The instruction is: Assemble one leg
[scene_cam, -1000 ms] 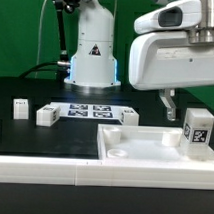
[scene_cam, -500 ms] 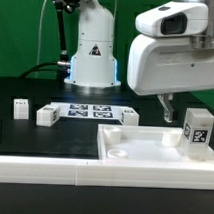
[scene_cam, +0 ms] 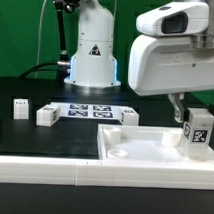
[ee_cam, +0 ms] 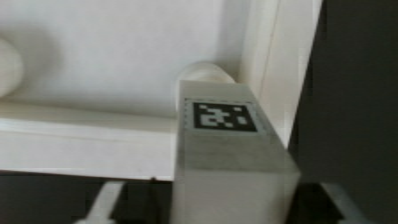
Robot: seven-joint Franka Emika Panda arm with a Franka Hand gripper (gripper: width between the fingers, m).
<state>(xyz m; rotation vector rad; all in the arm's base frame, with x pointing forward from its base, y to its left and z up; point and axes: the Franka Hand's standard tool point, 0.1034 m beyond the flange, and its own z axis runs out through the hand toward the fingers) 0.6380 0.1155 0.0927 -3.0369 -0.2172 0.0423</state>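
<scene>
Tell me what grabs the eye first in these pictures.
The bulky white arm fills the exterior view's upper right, its open tool straddling an upright tagged leg. That leg stands on the large white rimmed piece, at its end on that same side; loose legs lie around the marker board.

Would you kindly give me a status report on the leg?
End effector open, straddling the leg. Leg upright on large white piece, near its rim. No obstruction seen.

Glossy white arm (scene_cam: 162, 59), triangle label (scene_cam: 94, 52) on base (scene_cam: 94, 30), blue glow (scene_cam: 71, 72), black cables (scene_cam: 56, 33), grey fingers (scene_cam: 179, 104)
</scene>
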